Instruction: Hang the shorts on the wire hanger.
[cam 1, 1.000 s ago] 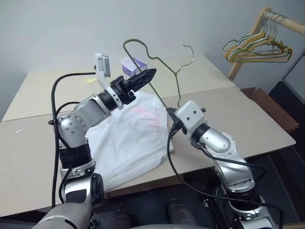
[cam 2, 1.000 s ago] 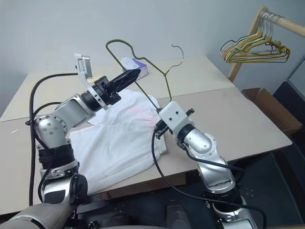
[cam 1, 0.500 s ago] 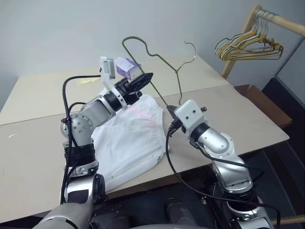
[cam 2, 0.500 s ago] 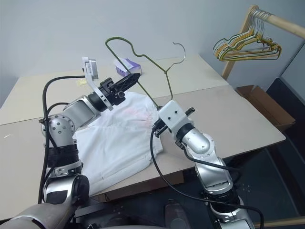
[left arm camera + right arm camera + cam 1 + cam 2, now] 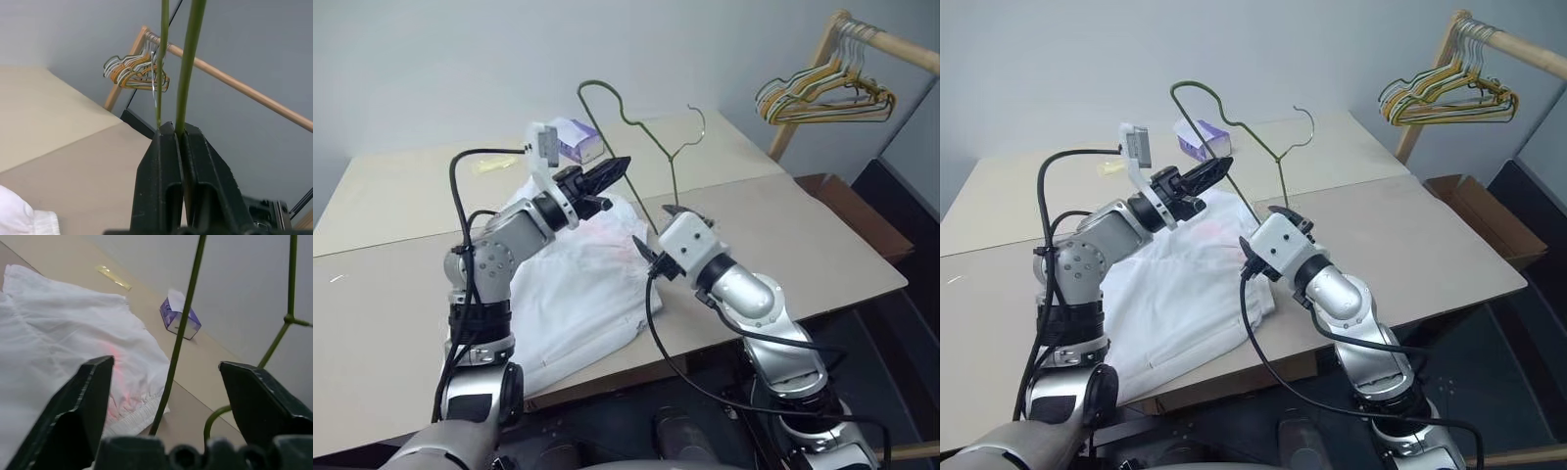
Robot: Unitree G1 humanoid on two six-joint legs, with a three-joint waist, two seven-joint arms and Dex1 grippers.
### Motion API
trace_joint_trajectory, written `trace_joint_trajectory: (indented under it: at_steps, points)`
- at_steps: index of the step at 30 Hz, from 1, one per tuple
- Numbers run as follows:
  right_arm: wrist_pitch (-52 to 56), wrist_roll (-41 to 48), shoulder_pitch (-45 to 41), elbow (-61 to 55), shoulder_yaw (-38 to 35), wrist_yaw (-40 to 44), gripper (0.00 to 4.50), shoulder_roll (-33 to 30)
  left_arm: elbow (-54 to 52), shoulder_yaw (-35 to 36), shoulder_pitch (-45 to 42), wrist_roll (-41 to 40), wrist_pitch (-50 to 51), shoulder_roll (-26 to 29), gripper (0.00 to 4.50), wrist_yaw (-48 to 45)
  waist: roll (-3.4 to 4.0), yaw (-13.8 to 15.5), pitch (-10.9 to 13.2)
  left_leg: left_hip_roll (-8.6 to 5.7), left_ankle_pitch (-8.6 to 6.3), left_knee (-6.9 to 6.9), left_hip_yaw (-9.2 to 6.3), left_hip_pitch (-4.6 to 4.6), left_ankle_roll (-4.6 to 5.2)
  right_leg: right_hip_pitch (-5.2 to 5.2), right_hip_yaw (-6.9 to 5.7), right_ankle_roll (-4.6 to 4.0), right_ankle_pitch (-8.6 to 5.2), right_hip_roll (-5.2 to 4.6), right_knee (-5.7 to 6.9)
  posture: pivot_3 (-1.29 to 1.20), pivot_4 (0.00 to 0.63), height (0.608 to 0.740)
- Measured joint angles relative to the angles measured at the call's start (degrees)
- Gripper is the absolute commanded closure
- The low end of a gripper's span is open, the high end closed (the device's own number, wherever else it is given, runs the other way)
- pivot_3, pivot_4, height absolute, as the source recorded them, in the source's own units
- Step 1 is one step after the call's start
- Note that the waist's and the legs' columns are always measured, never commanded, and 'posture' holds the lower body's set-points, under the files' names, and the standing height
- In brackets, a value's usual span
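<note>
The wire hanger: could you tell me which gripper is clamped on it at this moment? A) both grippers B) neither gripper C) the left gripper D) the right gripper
C: the left gripper has its black fingers shut on the wire hanger, while the right gripper stands wide open, with the wire passing between its fingers untouched, above the shorts.
</note>
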Motion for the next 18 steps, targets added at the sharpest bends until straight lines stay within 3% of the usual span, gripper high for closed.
trace_joint_trajectory:
  at_steps: [4,8,10,14,18]
  points:
    - [6.39,9.77,-0.93,-0.70,-8.99,4.18,0.30,0.60,2.30,0.99,-0.07,0.74,-2.57,4.51,4.50,-6.45,0.00,0.16,0.00,0.01,0.00,0.01,0.00,0.00,0.00,0.00,-0.01,0.00,0.00,0.00,0.01,-0.14,0.000,0.740]
    - [20.96,27.24,-5.95,-0.18,-20.58,11.88,0.30,0.00,5.31,2.99,-0.49,-2.03,-2.99,8.88,4.50,-16.64,0.01,0.24,0.00,0.04,0.00,-0.02,0.00,-0.02,0.01,-0.03,-0.03,0.00,0.00,0.01,0.02,-0.11,0.000,0.740]
    - [28.44,36.32,-9.26,1.87,-24.60,16.98,0.30,-3.33,7.08,4.65,-0.93,-5.14,-2.43,11.98,4.50,-24.46,0.01,0.25,0.01,0.04,-0.01,-0.03,-0.01,-0.02,0.02,-0.04,-0.05,0.00,0.00,0.02,0.01,-0.10,0.000,0.740]
    - [35.87,46.66,-11.66,6.84,-25.82,25.82,0.30,-10.57,10.68,7.06,-1.02,-8.48,-2.09,17.78,4.50,-38.73,0.01,0.50,0.01,0.07,-0.01,-0.08,0.03,0.00,0.03,-0.02,-0.10,-0.01,-0.04,0.05,-0.01,-0.09,0.000,0.740]
    - [36.78,50.00,-13.05,12.63,-19.94,33.91,0.30,-16.47,12.10,7.26,-0.93,-9.16,-2.28,19.18,4.50,-48.28,0.01,1.33,0.01,0.06,-0.01,-0.04,0.25,-0.01,0.03,-0.02,-0.09,0.02,-0.06,0.03,-0.01,-0.08,0.000,0.740]
